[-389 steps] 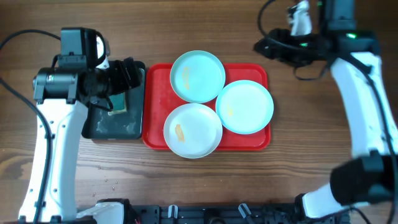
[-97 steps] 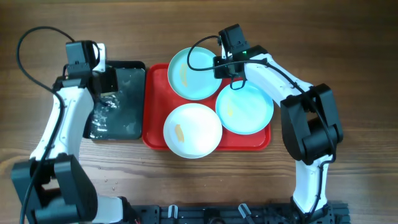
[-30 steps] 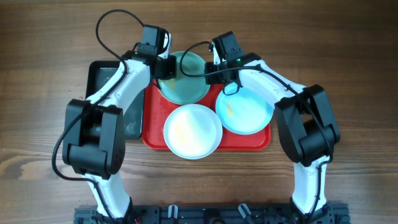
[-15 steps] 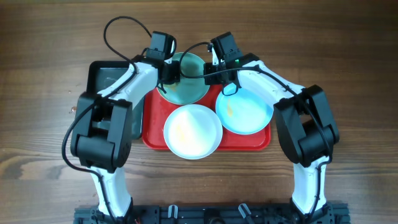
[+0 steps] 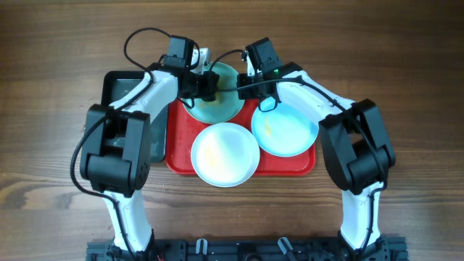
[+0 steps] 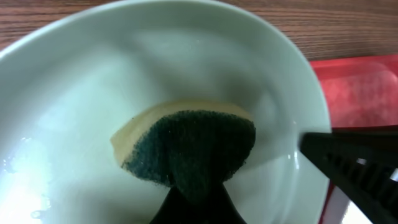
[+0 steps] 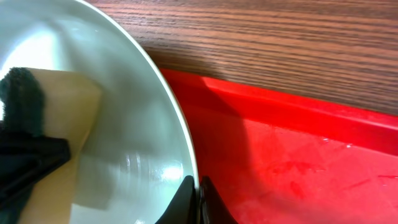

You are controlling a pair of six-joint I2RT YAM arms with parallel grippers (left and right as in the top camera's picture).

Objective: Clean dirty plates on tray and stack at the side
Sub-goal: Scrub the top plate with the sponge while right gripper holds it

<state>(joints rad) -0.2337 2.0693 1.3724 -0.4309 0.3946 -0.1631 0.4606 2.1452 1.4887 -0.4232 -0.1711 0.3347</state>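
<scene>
The far turquoise plate (image 5: 226,105) sits tilted at the back of the red tray (image 5: 176,141). My left gripper (image 5: 206,84) is shut on a green and yellow sponge (image 6: 193,146) pressed onto this plate's inside (image 6: 87,87). My right gripper (image 5: 251,85) is shut on the plate's right rim, its fingertips (image 7: 188,190) pinching the edge (image 7: 186,143). The sponge (image 7: 56,118) also shows in the right wrist view. A white plate (image 5: 225,152) with a faint yellowish smear and a second turquoise plate (image 5: 286,125) with a small smear lie flat on the tray.
A black tray (image 5: 119,87) lies left of the red tray, partly under my left arm. Both arms reach in from the front and arch over the tray's two sides. Wooden tabletop (image 5: 391,58) surrounds everything.
My left gripper has slid the sponge a little to the right across the far plate. The right gripper has come down and closed on the rim.
</scene>
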